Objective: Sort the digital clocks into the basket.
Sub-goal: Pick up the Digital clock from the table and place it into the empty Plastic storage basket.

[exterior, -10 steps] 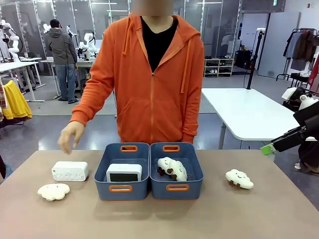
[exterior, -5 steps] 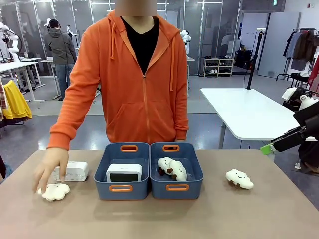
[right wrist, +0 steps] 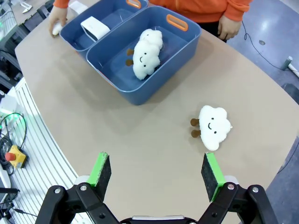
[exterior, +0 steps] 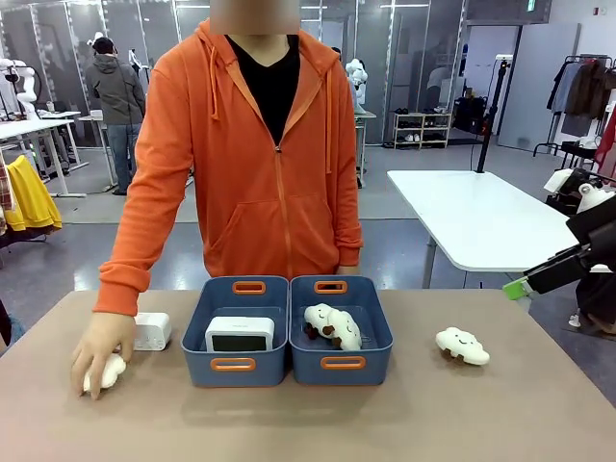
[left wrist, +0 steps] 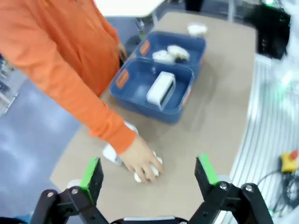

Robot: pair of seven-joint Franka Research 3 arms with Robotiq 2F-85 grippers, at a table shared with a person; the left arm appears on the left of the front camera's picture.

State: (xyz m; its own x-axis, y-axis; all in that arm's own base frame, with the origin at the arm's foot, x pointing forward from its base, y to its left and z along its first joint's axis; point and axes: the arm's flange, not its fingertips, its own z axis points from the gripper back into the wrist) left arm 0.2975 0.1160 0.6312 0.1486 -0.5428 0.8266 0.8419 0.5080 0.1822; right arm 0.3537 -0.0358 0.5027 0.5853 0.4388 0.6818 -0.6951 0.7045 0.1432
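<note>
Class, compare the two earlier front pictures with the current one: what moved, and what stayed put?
The person's hand came down from above the table's left end onto the cloud toy there and now closes over it. The dotted clock beside it, the screen clock in the left basket and the other three cloud toys stayed put.

Person's hand (left wrist: 137, 157) covers cloud toy (left wrist: 157, 162)

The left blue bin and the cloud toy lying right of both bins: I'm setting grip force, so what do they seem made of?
The left blue bin looks like rigid moulded plastic, smooth and fairly matte: even walls, rounded corners, orange-rimmed handle slots. The cloud toy looks like soft stuffed plush, judging by its puffy, rounded outline, though its surface is too small to confirm.
</note>
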